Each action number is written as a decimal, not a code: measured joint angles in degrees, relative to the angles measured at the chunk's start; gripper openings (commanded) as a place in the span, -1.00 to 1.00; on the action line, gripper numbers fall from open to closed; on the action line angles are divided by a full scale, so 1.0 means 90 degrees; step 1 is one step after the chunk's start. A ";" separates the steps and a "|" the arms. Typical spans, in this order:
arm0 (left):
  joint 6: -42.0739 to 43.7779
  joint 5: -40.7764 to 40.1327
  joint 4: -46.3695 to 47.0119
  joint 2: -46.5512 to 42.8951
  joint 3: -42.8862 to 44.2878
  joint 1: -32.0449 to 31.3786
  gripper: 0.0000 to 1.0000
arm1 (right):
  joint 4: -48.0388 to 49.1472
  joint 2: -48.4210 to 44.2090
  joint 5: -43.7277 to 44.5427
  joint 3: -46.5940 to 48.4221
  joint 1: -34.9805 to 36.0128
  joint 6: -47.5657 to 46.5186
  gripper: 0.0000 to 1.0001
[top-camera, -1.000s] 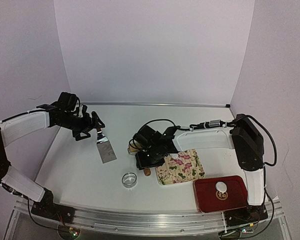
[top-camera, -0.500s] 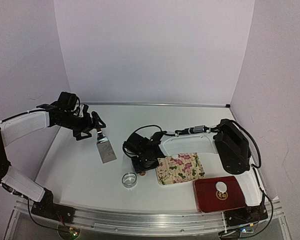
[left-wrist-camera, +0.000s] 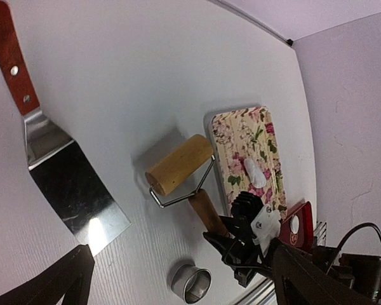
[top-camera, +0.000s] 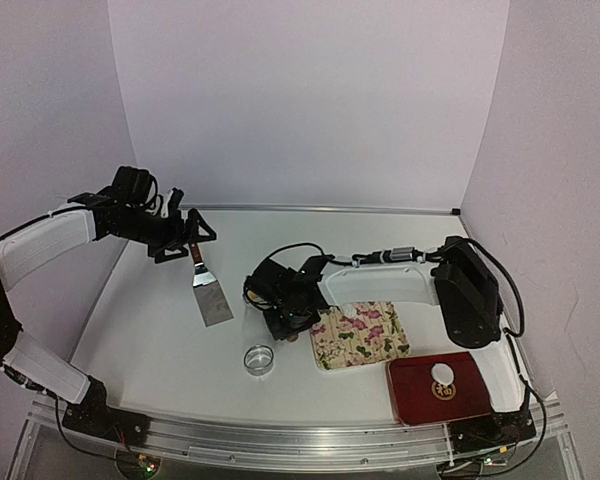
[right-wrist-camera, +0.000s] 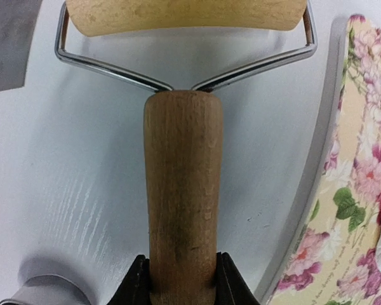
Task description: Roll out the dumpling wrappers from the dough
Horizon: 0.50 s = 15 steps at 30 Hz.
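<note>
While the right gripper (right-wrist-camera: 183, 281) clamps both sides of the wooden handle of the rolling pin (left-wrist-camera: 180, 164), the tool lies flat on the counter (top-camera: 150, 330), just left of the floral board (top-camera: 360, 336) near the middle. Step in hand, as judged: taking up the pin for rolling. The next move calls for a lift clear of the counter and a carry rightward over the board, where a small white dough piece (left-wrist-camera: 254, 173) sits. The left gripper (top-camera: 187, 240) hangs wide and empty above the handle of the spatula (top-camera: 213, 298), toward the far left corner. Containers: the red tray (top-camera: 410, 395) at the near right corner holds one dumpling wrapper (top-camera: 441, 375), a round white disc, and nothing else visible. The ring cutter (top-camera: 260, 359) stands by the near edge, nothing seen inside it.
</note>
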 measured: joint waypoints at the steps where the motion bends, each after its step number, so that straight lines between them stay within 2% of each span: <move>1: 0.0109 0.0031 -0.0039 0.0000 0.0168 0.0000 0.99 | -0.0023 -0.0085 0.0003 0.0002 0.0000 -0.0094 -1.00; 5: 0.0389 0.0399 -0.0079 0.0000 0.0646 0.0004 0.99 | -0.0109 -0.0668 -0.0030 0.0002 0.0000 -0.0512 -1.00; 15: 0.0421 0.2042 -0.0015 0.0085 0.0665 -0.0051 0.99 | 0.0146 -0.2609 -0.0797 -0.0413 0.0000 -0.1392 -1.00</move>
